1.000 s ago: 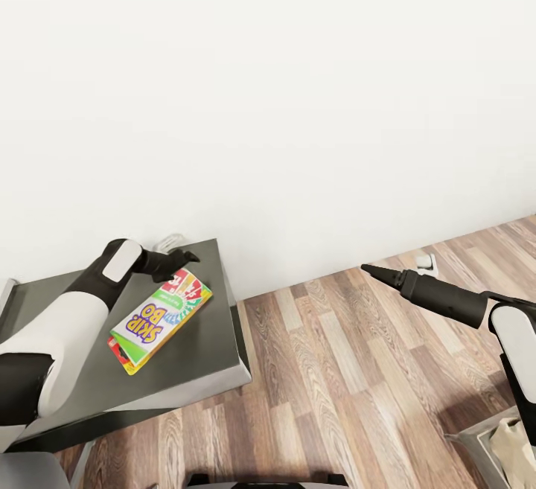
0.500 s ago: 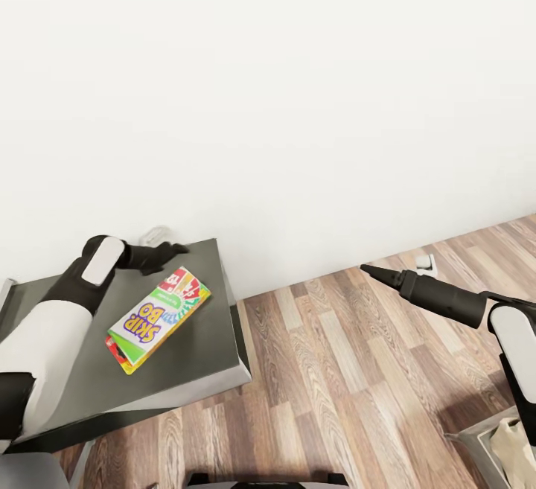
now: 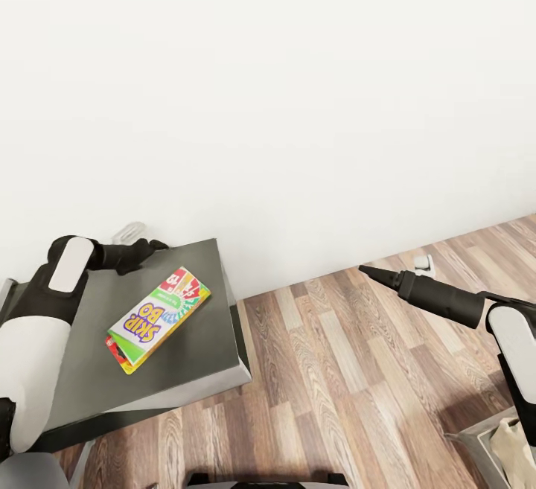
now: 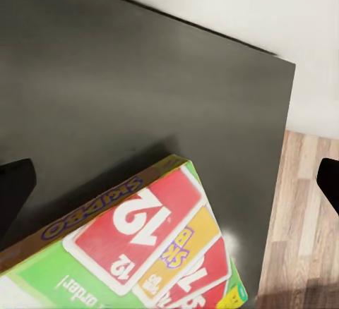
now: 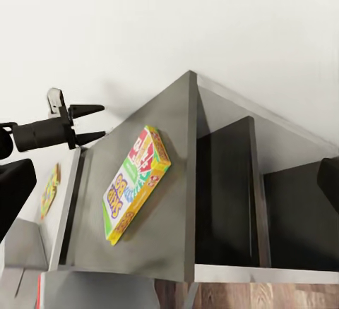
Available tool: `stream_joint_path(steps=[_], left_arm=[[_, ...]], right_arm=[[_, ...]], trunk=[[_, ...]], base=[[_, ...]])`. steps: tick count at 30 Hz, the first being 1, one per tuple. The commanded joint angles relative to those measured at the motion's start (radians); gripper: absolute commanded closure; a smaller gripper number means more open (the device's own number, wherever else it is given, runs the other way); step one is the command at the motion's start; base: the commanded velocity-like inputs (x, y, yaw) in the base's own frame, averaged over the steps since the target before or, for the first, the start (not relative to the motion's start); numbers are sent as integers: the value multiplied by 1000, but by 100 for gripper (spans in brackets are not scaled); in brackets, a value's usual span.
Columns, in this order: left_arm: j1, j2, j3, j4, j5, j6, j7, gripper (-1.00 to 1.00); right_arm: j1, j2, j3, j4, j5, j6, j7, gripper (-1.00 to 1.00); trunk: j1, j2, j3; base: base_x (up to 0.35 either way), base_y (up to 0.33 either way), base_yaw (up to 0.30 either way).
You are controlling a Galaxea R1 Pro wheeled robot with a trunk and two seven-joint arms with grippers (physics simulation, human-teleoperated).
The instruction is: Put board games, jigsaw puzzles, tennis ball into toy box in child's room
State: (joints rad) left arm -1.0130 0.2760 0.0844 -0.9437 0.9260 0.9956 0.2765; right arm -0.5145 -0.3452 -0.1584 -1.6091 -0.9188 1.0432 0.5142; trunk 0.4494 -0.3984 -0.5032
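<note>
Dark grey cabinet point(image 3: 186, 340), one SKIP-BO box point(image 3: 158, 317), left tool point(image 5: 90, 122) spread empty, right tool point(image 3: 367, 270) state unclear.

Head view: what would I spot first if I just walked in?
The bright SKIP-BO box, lying flat on the dark grey cabinet by the white wall. Next, the two black arms: the left gripper hangs above the cabinet's back edge with open jaws, apart from the box, and the right gripper points out over the wood floor.
</note>
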Motion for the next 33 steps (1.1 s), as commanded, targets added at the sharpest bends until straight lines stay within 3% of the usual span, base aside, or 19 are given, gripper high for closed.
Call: stream_joint_path(steps=[1,19,25,33], left_arm=[[4,2,9,-12,11,6,15,-100],[44,12,41,-57,17,16,32,-100],[83,17,87,-82,41,17,34,-100],[98,20,115,-91,53,23,35,-100]], right_arm=[[-1,0,-1,0,8,4,9,-100],[-1,0,2,0,8,4,8,-100],[-1,1,2,0,8,4,8,-100],[-1,3,2,0,8,4,7,-100]], trunk=[[1,-2,-1],[1,-2,-1],[1,-2,-1],[1,-2,-1]], base=[[0,0,0],[0,0,0],[0,0,35],[0,0,176]])
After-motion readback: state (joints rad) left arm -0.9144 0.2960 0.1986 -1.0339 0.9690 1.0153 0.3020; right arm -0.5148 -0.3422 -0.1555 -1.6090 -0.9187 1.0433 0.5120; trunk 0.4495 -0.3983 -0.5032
